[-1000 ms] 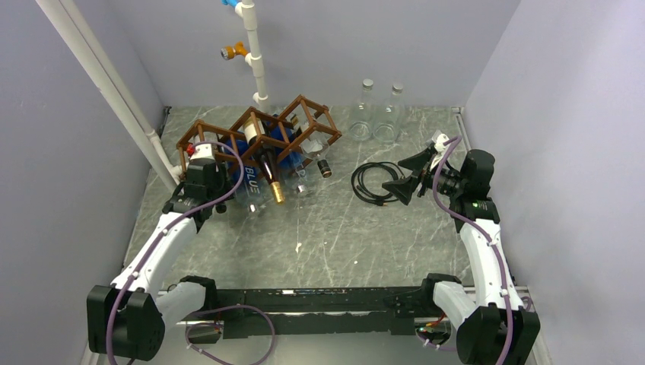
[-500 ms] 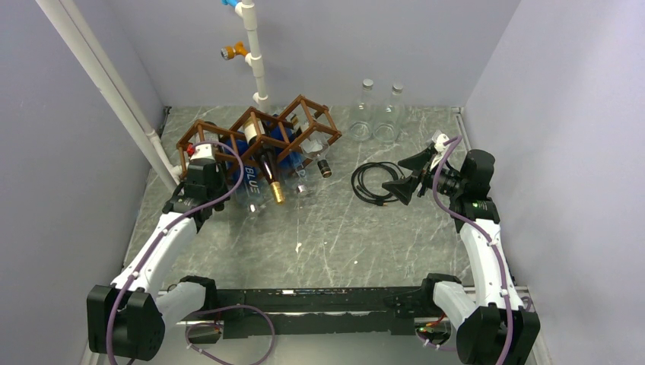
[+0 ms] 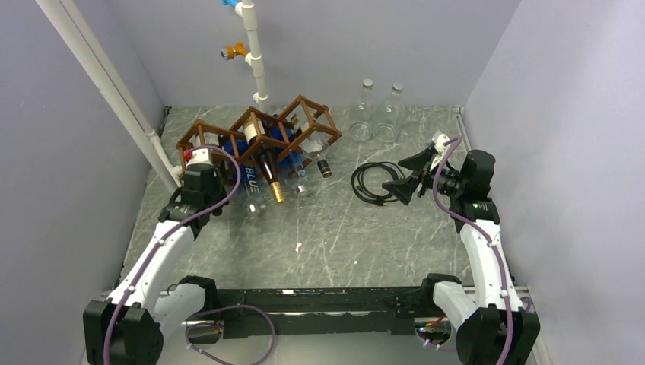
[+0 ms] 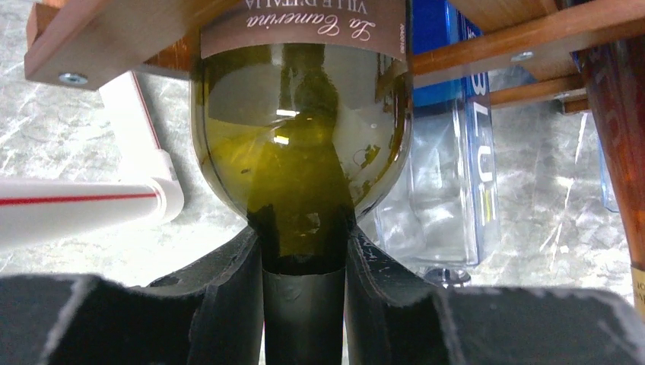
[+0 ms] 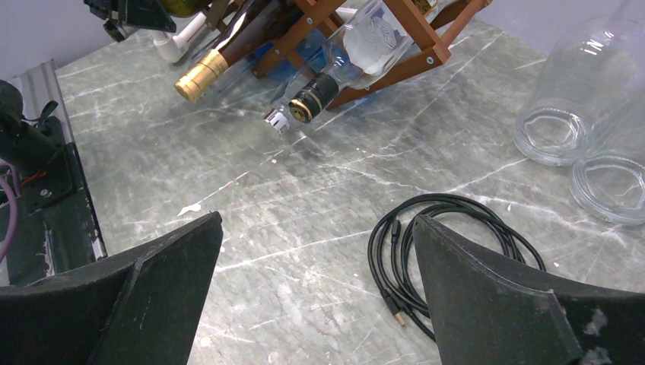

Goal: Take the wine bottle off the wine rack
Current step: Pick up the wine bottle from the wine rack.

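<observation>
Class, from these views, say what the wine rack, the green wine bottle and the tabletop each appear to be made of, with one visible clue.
The wine rack: brown stained wood, matte; grain and screw heads show.
The wine bottle: dark green glass, glossy; see-through, with bright reflections.
The tabletop: grey marble or a marble-look laminate, smooth; pale veins, which one is unclear.

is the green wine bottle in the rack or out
In: the green wine bottle lies between bars of the wine rack, neck clamped by the left gripper.
</observation>
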You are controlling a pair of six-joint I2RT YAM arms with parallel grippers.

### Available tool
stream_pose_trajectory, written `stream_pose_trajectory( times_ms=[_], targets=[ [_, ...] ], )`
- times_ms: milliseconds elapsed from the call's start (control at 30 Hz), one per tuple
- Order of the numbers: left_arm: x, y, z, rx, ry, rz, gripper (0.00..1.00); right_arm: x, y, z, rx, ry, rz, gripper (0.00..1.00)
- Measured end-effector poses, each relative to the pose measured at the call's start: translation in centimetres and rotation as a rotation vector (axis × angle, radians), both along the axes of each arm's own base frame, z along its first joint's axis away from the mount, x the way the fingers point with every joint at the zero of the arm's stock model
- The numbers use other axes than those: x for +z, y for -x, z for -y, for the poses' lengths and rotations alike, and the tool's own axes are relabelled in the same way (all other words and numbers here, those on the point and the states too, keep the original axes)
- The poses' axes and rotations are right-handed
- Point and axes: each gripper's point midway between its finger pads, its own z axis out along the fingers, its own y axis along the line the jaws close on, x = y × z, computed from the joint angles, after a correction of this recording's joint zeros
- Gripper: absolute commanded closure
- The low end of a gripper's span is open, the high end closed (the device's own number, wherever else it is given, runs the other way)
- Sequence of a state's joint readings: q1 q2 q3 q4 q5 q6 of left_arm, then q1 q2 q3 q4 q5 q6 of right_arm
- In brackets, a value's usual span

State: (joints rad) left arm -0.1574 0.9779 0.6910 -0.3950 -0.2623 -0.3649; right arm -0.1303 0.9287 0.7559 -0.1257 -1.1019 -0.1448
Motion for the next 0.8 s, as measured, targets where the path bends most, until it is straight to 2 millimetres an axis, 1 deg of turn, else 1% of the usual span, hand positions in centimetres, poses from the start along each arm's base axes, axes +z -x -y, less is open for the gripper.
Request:
stream_pose_trajectory(
  times_ms=[300, 600, 800],
  targets=[
    [0.5, 2.1, 0.1, -0.002, 0.029, 0.000, 1.00, 0.0, 0.0, 0.0, 0.000, 0.000, 0.000, 0.01],
    [0.8, 4.7, 0.2, -0.027, 0.042, -0.009, 1.00, 0.0, 0.0, 0.0, 0.000, 0.000, 0.000, 0.01],
    [0.9, 5.5, 0.3, -0.033, 0.051, -0.014, 1.00, 0.0, 0.0, 0.0, 0.000, 0.000, 0.000, 0.01]
  ],
)
